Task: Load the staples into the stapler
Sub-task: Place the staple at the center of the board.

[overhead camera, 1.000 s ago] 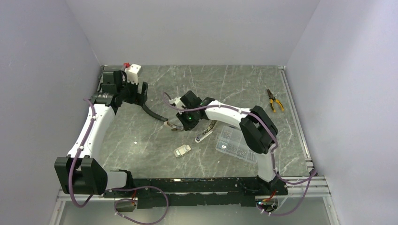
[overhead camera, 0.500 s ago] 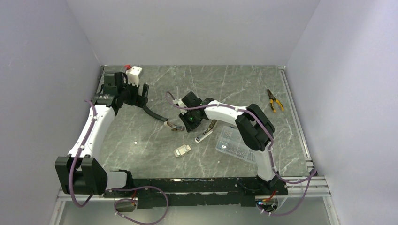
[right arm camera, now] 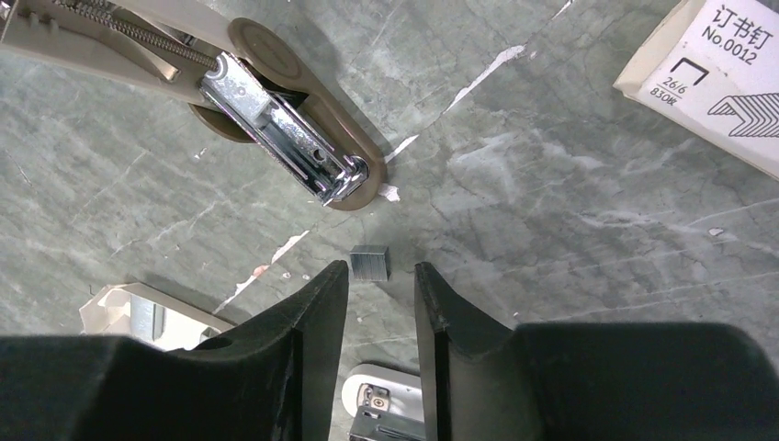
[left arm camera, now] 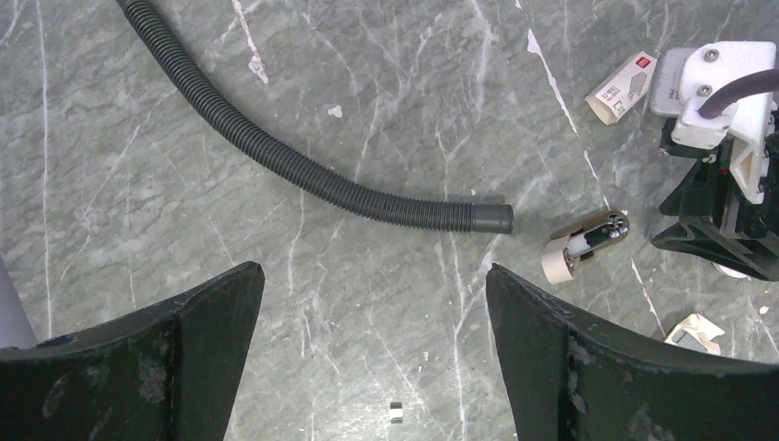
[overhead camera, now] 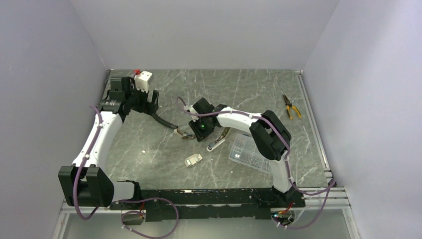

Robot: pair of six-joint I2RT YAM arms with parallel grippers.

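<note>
**Right wrist view: stapler lying open, a loose block of staples at the claw tips**

Seen from the right claw, the stapler sits at ten o'clock on the counter. It is hinged open, with its bright metal channel facing up over the tan base and the arm with its spring running along the top edge. A short block of staples lies flat at twelve o'clock, just beyond the fingertips and apart from the channel's nose. The right claw is slightly parted, with nothing between its fingers.

I'd judge the stapler light and stiff but floppy at its hinge, and likely to skate on this smooth stone. The flat sides of the base, toward the hinge, look the safest hold and would keep the channel free. The block of staples is tiny and will probably snap if pinched hard, so its long sides want a gentle nip.

At two o'clock a printed staple box is cut off by the frame. Over on the left, the left claw hangs wide open and empty above a black corrugated hose.

Several things are hard to read:
- The stapler's hinge end is out of frame.
- I cannot tell whether the channel already holds staples.
- In the top view the stapler shows only small, tucked beside the right arm.
- A white part at six o'clock is half hidden by the fingers.
- In the left wrist view a small tan-and-metal piece lies by the hose end, and I can't say what it is.
</note>
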